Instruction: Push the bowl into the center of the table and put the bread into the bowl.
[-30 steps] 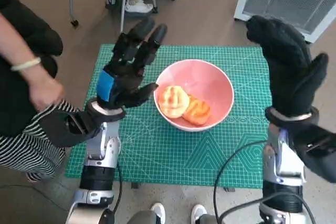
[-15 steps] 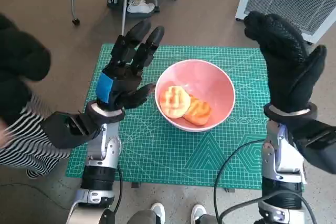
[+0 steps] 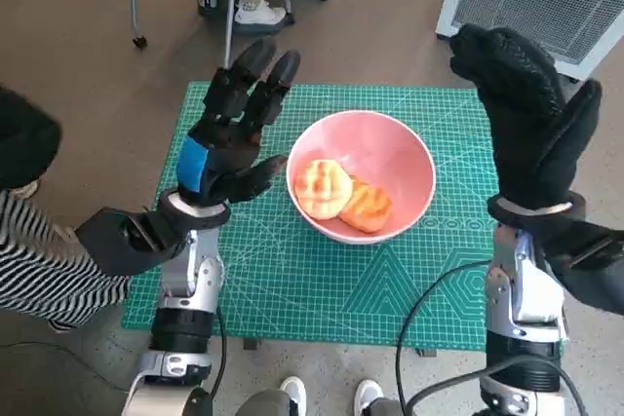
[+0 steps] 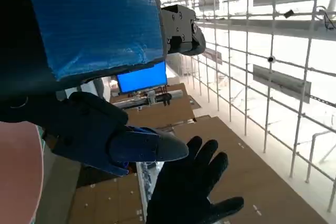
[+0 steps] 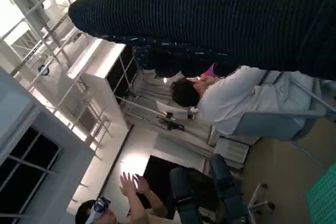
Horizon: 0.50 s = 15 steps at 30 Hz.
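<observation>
Head view: pink bowl (image 3: 362, 174) sits about mid-tabletop on the green cutting mat (image 3: 292, 280), two pieces of bread (image 3: 343, 195) inside it. Left hand (image 3: 230, 135) is raised just beside the bowl's rim, fingers spread, holding nothing. Right hand (image 3: 527, 119) is up over the mat's far right edge, also spread wide and empty. Judging by the layout, both steps look done; next move is likely only pulling the arms back clear of the bowl without clipping the rim.

Left wrist view: adds the gloved right hand (image 4: 195, 187) seen from across, fingers apart, nothing in it; a sliver of pink at the picture's edge may be the bowl. No bread visible.

Right wrist view: glove only, plus people in the room beyond. No bowl or bread, so no help on placement.
</observation>
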Available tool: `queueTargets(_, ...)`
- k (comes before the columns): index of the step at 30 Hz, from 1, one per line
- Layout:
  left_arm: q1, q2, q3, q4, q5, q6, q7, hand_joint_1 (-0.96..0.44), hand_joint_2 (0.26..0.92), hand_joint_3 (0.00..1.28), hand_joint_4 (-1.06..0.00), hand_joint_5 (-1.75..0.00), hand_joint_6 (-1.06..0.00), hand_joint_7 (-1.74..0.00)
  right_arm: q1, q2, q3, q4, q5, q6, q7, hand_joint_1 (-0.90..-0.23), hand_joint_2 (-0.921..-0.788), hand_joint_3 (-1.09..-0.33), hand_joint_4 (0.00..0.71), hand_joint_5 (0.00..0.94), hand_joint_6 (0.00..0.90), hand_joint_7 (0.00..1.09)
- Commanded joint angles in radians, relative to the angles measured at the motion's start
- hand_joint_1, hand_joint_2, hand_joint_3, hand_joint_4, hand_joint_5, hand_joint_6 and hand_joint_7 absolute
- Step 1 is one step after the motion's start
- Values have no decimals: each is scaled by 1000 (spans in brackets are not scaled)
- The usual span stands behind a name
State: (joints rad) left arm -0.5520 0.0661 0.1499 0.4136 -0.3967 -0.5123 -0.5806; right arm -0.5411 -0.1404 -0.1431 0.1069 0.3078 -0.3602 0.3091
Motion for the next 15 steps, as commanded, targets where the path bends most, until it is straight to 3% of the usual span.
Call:
queueTargets(1, -20, 1, 5, 4, -4, -3, 0, -598, 921, 312, -124, -4, -29, -398, 27, 2, 5, -4, -14, 10, -4, -657, -921, -637, 166, 0, 111, 416)
queueTargets(15, -36, 4, -2, 4, 9, 3, 7, -601, 921, 311, -139, -9, -39, -381, 33, -7, 7, 12, -27, -20, 6, -644, -921, -641, 165, 0, 107, 411)
